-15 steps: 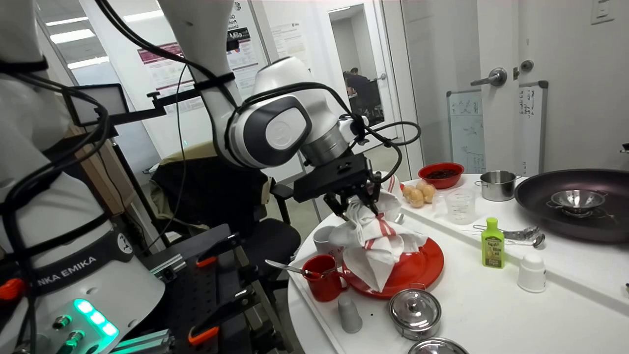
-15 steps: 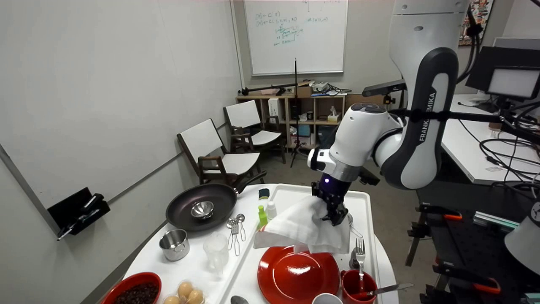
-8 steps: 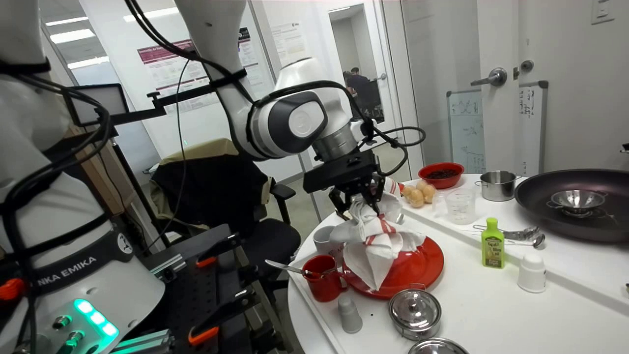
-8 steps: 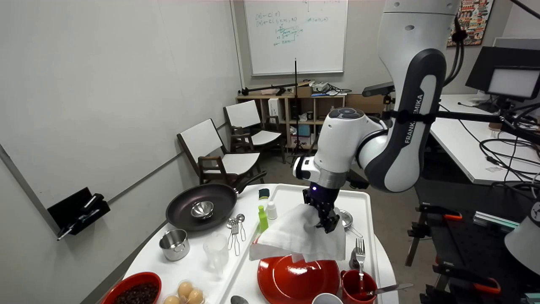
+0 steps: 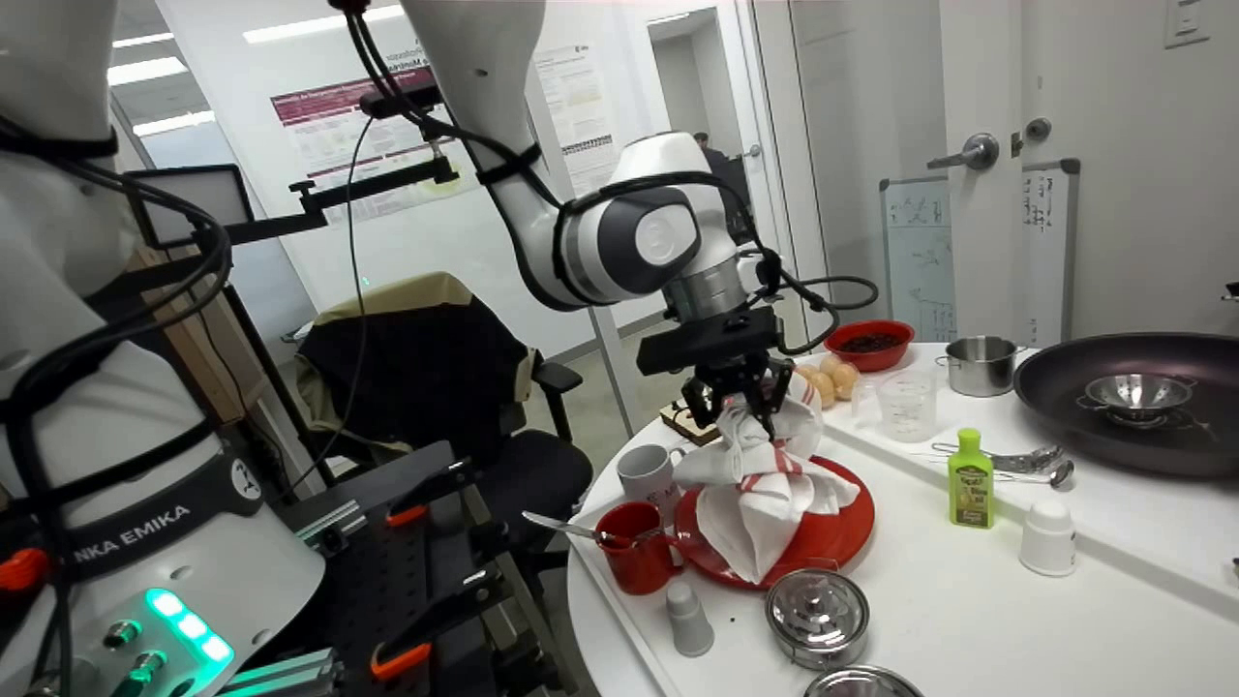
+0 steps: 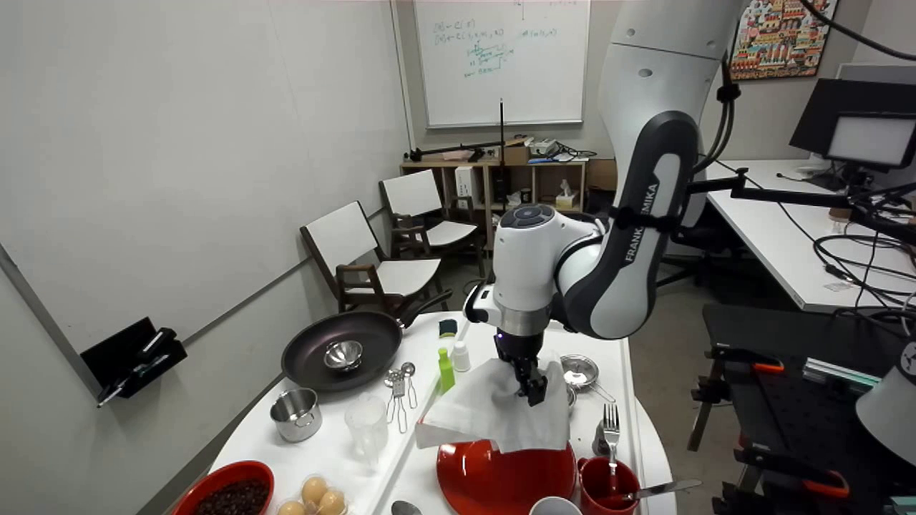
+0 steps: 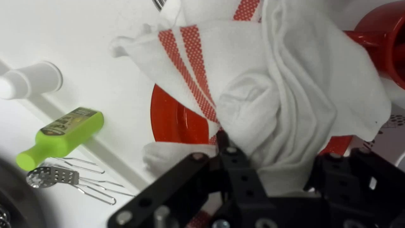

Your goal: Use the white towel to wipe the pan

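In an exterior view, the tool point(image 5: 740, 414) pinches the white towel point(image 5: 760, 521) over the red plate point(image 5: 834, 535). The pan point(image 5: 1053, 402) sits well apart, on the right, a shiny bowl point(image 5: 1137, 394) inside it. Grabbing looks done; going to the pan and wiping seem left.
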Motion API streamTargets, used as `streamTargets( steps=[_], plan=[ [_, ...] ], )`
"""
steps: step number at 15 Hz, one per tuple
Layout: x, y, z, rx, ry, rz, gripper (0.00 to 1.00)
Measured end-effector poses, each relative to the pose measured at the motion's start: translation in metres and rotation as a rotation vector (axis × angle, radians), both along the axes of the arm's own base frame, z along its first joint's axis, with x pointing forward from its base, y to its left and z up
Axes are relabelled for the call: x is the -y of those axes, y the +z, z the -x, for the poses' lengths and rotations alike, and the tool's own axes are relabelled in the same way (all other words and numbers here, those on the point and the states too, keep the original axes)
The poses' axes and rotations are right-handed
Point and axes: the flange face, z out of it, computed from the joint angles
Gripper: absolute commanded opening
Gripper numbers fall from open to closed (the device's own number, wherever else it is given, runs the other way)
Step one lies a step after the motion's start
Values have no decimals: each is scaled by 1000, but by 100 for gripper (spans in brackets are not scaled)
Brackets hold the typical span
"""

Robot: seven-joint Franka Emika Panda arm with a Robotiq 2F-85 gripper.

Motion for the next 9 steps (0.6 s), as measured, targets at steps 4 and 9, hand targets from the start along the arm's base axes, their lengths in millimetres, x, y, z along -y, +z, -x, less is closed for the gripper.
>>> streamTargets(
  steps=[4,9],
  plan=[
    [2,-31,-14,-60,-29,15,6],
    [-2,-64,-18,-117,-39,13,6]
  ],
)
